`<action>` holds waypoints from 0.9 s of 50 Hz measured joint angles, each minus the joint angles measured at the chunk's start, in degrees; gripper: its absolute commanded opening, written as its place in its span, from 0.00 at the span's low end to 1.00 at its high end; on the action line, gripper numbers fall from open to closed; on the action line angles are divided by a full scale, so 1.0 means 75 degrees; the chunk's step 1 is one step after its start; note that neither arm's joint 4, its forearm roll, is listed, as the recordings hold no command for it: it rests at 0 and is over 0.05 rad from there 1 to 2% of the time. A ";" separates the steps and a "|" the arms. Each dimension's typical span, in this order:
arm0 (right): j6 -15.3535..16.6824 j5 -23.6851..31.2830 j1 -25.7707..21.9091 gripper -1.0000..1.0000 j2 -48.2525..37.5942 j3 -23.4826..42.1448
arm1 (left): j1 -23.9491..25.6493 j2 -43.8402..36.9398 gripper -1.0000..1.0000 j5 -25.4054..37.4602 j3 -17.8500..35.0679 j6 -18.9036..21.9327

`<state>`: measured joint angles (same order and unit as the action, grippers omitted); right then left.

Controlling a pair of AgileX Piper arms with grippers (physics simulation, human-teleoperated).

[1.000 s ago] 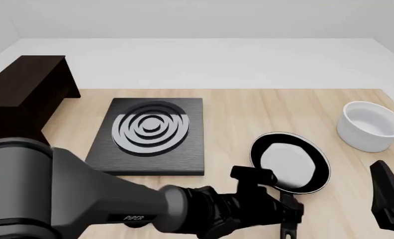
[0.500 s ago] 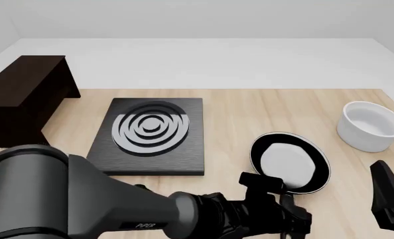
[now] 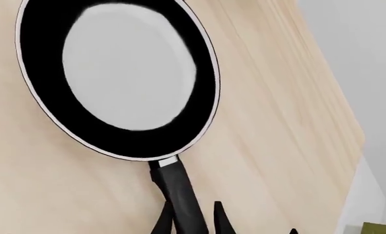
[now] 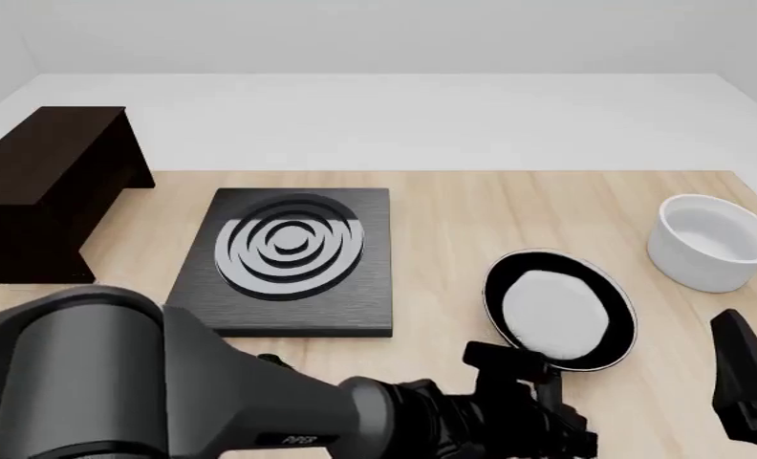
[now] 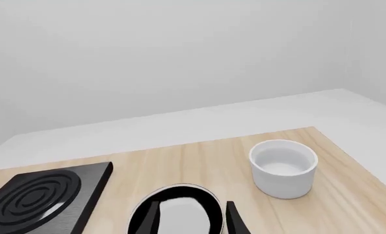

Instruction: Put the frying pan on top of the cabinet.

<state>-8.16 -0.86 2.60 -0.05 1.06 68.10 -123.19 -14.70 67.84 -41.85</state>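
Though small and low against the near edge of the front view, readable as "PiPER": white lettering on the grey sleeve of the left arm (image 4: pixel 162 382). No other writing or brand legible anywhere. Counted on the pale wooden surface (image 4: pixel 481 206): one frying pan (image 4: pixel 557 311) (image 3: pixel 118 78) (image 5: pixel 177 214), one cabinet (image 4: pixel 47 182), one square black burner plate (image 4: pixel 295 258) (image 5: pixel 37 200) with silver rings, one white bowl (image 4: pixel 710 239) (image 5: pixel 282 168). Two arms, one gripper each. Lying flat toward the near right part of the surface, between burner plate and bowl and touching neither, with long black handle (image 3: pixel 180 195) pointed at the near edge: the frying pan, glossy black rim around a grey-white inside. Standing at the far left corner, well apart from the pan, dark brown with bare flat top: the cabinet. Resting near the right edge, upright: the bowl. Reaching across the near edge to the pan's handle: the left gripper (image 3: pixel 189 222) (image 4: pixel 551 421), jaws closed on the handle, one on each side, pinching it. Hanging at the near right corner, just beside the pan: the right gripper (image 5: pixel 191 219) (image 4: pixel 746 382), jaws spread, holding nothing.
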 measured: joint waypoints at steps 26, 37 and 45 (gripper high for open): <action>0.0037 0.0023 -0.0006 1.00 0.0003 0.0024 | -0.0249 0.0173 0.00 -0.0094 -0.0246 0.0320; 0.0054 0.0034 -0.0014 1.00 0.0002 0.0025 | -0.0379 0.0299 0.00 -0.0221 -0.0430 0.0392; 0.0073 0.0047 -0.0022 1.00 -0.0008 0.0044 | -0.0465 0.0469 0.00 -0.0336 -0.0645 0.0413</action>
<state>-7.61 -0.51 2.44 -0.11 1.39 64.61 -119.67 -17.21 63.00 -38.75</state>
